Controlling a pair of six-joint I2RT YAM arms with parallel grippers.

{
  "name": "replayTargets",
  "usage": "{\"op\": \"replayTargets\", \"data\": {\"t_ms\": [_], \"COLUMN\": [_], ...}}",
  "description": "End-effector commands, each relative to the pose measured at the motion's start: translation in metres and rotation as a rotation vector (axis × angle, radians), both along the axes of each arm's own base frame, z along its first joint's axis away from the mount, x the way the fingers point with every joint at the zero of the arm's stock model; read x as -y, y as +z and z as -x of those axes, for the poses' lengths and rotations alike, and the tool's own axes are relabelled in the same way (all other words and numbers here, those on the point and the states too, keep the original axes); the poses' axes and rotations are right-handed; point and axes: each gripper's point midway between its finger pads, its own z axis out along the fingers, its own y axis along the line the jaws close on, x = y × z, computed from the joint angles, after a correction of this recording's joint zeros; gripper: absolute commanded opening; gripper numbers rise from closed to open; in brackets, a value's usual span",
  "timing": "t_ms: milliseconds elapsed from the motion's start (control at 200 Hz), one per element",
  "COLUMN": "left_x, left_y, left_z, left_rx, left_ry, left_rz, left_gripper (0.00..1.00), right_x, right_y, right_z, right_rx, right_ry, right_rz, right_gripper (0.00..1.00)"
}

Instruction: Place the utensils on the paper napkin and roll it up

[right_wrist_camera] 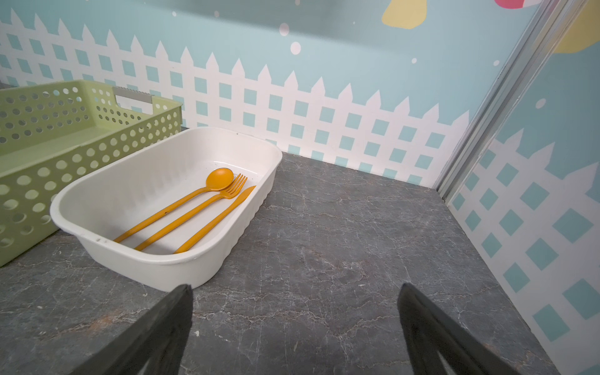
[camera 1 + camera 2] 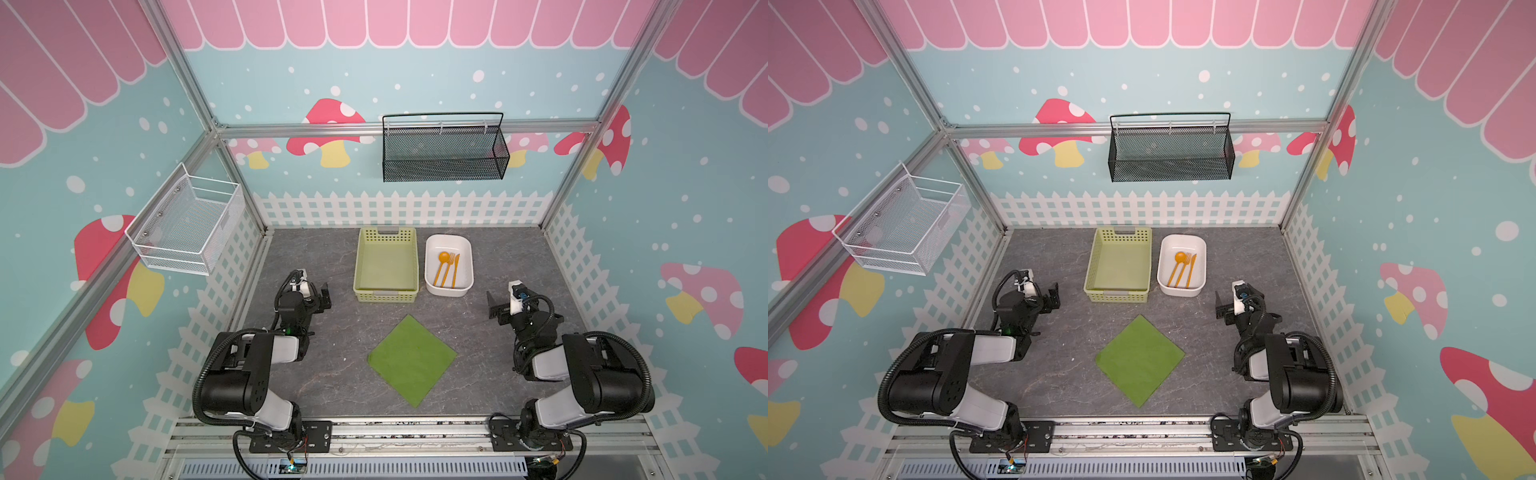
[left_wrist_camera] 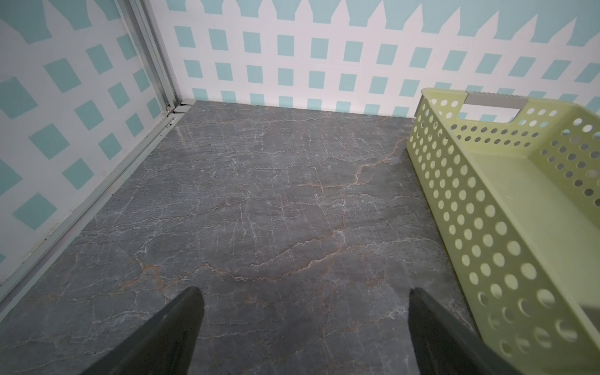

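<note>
Arms folded low: left gripper (image 2: 325, 297) and right gripper (image 2: 494, 308) spread, empty.
3 slim orange plastic utensils (image 2: 446, 268) lie in the white oblong dish (image 2: 432, 287), upper right of centre, heads up-frame; green square paper napkin (image 2: 412, 359) lower-centre, corner-up.

Both arms folded low; left hand (image 2: 324, 294) spread wide, empty; right hand (image 2: 493, 308) likewise.

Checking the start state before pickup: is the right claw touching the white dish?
Apart. In a top view, the right claw hangs open beside the white dish, with a strip of bare grey table between them.
</note>
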Motion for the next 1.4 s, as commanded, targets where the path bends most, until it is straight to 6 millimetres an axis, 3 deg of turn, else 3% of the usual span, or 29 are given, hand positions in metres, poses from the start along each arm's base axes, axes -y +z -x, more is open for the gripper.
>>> {"op": "replayTargets", "data": {"t_ms": [0,806,1396], "left_x": [0.0,-0.001,-0.005], "left_y": [0.011,0.011,0.011], "left_z": [-0.006,-0.006,-0.006], "left_rx": [0.037,0.037,0.034], "left_ry": [-0.002,-0.006,0.015], "left_rz": [-0.018,-0.011,-0.003], "left_gripper": [1.0,1.0,1.0], "right_x": [-0.003,-0.004,0.017], "right_y": [0.004,0.004,0.001], "right_z": [-0.002,-0.002,-0.009], "right_rx": [0.018,0.017,-0.009], "right_ry": [0.018,0.019,-0.104], "right_rz": [0.018,0.017,-0.017], "right_gripper": [1.0,1.0,1.0]}}
